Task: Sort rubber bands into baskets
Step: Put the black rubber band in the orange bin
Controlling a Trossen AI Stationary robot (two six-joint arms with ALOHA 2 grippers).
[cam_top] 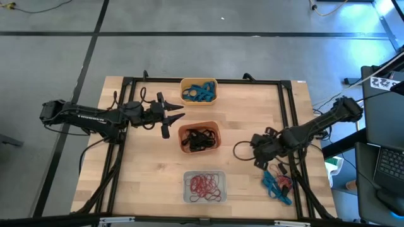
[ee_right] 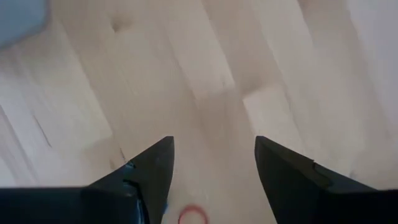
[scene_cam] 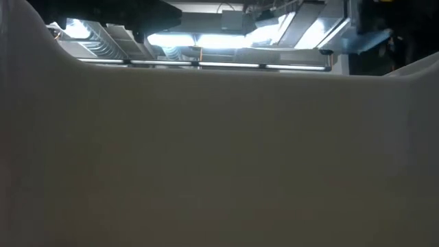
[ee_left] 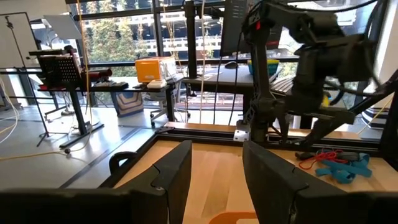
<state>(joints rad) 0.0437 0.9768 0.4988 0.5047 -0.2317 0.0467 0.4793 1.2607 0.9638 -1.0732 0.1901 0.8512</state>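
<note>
Above the loose rubber bands (cam_top: pixel 278 183), right gripper (cam_top: pixel 260 153) gapes wide, seemingly empty; left gripper (cam_top: pixel 172 116) open too

The floor (cam_top: pixel 189 38) is grey, with dark lines running across it. The worktop (cam_top: pixel 151 176) is made of light wood. Far back in the room, big windows (ee_left: pixel 124 37) show green trees outside. A desk (ee_left: pixel 155 84) stands in front of them with an orange box (ee_left: pixel 154 67) on top. A laptop (cam_top: pixel 391 165) sits beside the worktop.
</note>
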